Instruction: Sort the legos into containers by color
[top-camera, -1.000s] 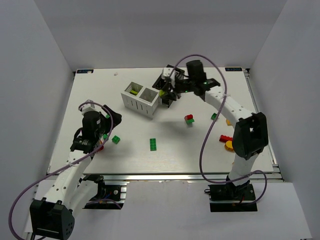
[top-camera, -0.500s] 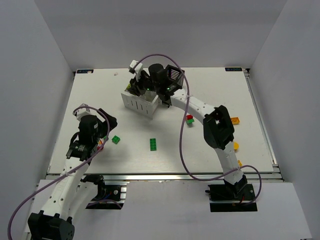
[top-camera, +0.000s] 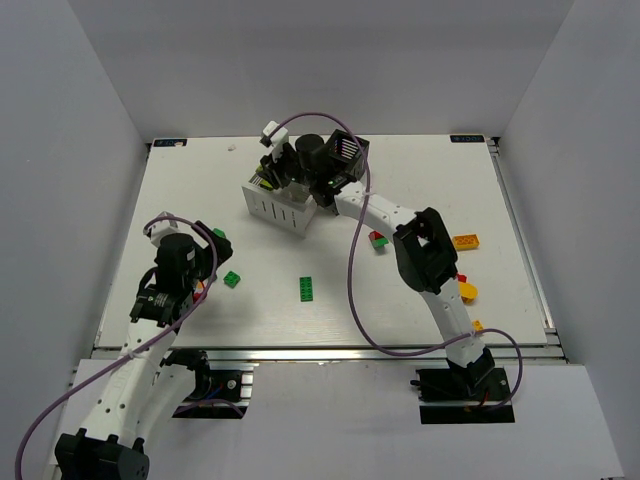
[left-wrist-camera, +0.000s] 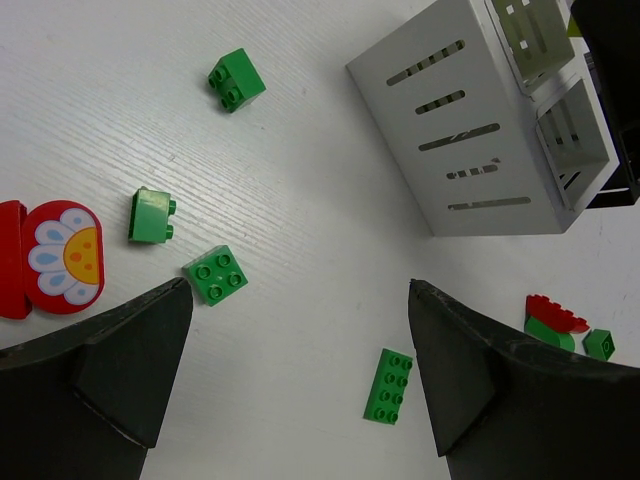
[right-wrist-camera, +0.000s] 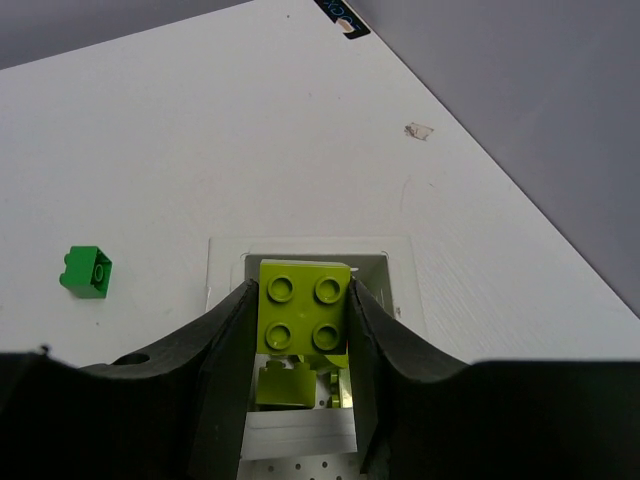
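My right gripper (right-wrist-camera: 303, 300) is shut on a lime green lego (right-wrist-camera: 305, 305), studs facing the camera. It hovers over the far-left compartment of the white container (right-wrist-camera: 400, 262), where more lime legos (right-wrist-camera: 290, 385) lie. From above, the right gripper (top-camera: 272, 172) sits over the white container (top-camera: 283, 208), with the black container (top-camera: 347, 155) behind it. My left gripper (left-wrist-camera: 298, 300) is open above the table with nothing between its fingers. Dark green legos (left-wrist-camera: 215, 275) (left-wrist-camera: 151, 216) (left-wrist-camera: 236, 79) (left-wrist-camera: 388, 385) lie on the table below it.
A red flower-printed piece (left-wrist-camera: 65, 255) lies at the left. A red-on-green lego (top-camera: 379, 239) sits mid-table. Orange (top-camera: 465, 241), red (top-camera: 450, 275) and yellow (top-camera: 465, 291) pieces lie at the right. A dark green lego (right-wrist-camera: 87, 271) rests left of the white container.
The right arm swung left from beside the black container to above the white container, carrying the lime lego. The left arm drew back a little toward the near edge, still open.
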